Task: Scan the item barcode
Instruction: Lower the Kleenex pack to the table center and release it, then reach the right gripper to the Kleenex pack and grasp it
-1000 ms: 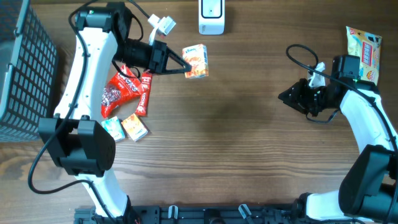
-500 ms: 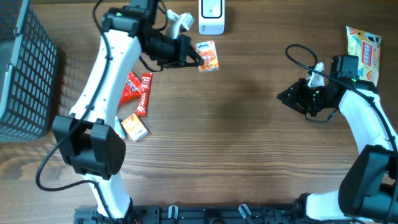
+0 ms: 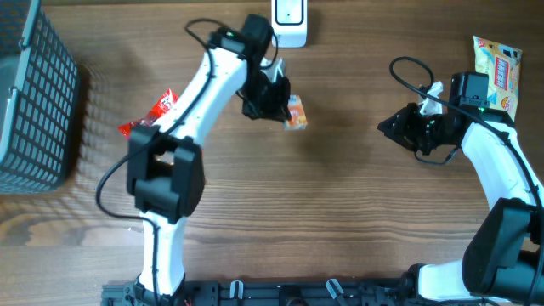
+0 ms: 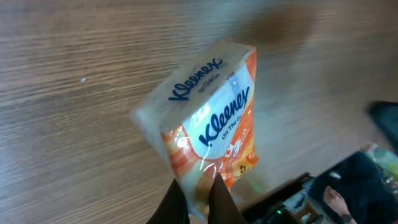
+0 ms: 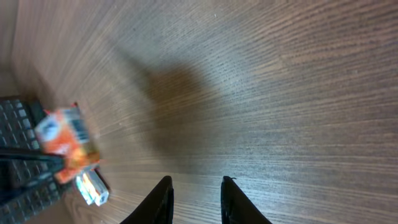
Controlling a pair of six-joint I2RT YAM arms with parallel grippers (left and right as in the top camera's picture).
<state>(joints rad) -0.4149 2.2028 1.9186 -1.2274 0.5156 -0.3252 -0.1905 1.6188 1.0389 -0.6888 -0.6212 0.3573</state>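
The item is an orange and white Kleenex tissue pack (image 3: 296,113) (image 4: 208,127), held above the table a little below the white scanner (image 3: 289,22). My left gripper (image 3: 286,109) (image 4: 197,194) is shut on the pack's lower edge. The wrist view shows the pack's printed front, and its barcode is out of view. The pack also shows, blurred, at the left of the right wrist view (image 5: 64,144). My right gripper (image 3: 387,128) (image 5: 196,190) hovers over bare wood at the right, open with nothing between its fingers.
A dark wire basket (image 3: 30,102) stands at the left edge. A red candy wrapper (image 3: 160,107) pokes out from under the left arm. A yellow snack bag (image 3: 498,70) lies at the far right. Small boxes (image 5: 93,188) show in the right wrist view.
My left arm has swung right with the tissue pack, from beside the pile of packets to the middle, just below the scanner. The right arm has not moved.
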